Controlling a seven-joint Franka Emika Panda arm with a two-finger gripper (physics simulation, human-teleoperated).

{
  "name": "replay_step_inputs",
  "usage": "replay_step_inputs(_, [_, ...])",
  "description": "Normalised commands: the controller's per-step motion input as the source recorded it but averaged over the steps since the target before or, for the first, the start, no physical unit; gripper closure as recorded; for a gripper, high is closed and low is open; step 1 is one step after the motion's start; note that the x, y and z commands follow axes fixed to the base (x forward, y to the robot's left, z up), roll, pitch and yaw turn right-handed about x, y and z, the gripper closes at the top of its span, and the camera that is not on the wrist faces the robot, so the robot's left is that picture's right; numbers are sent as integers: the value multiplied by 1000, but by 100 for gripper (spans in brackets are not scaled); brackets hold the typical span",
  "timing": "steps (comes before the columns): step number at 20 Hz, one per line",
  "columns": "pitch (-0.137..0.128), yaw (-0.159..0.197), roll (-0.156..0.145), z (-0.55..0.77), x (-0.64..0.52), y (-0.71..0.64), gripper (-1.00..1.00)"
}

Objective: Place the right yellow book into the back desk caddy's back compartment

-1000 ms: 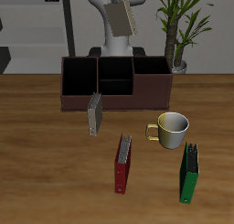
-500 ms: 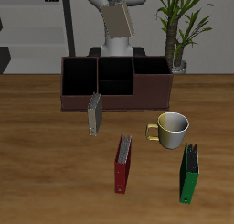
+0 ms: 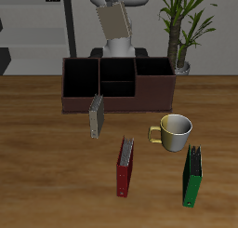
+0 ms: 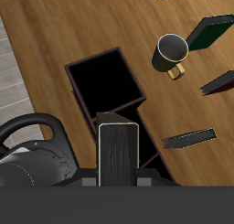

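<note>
Above the caddy (image 3: 117, 83), the gripper (image 4: 117, 177) is clamped on the yellow book (image 3: 115, 25), which hangs tilted, not yet lined up over the back compartment (image 3: 119, 67). Judging by looks, this small stiff hardback is light, its smooth covers possibly slippery, best pinched across the flat faces. Its twin book (image 3: 95, 116) stands before the boxy maroon, dark-lined caddy.

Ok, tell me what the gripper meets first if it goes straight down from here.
Probably the back desk caddy: the gripper, jaws shut on the right yellow book, points at its partitioned sections. Exact compartment unclear.
</note>
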Motion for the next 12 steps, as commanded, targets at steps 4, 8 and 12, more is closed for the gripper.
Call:
replay_step_inputs(4, [-8, 203, -46, 65, 39, -239, 100])
replay_step_inputs(8, [-9, 106, -20, 17, 43, -110, 100])
replay_step_inputs(12, [-31, 128, -2, 15, 78, -57, 100])
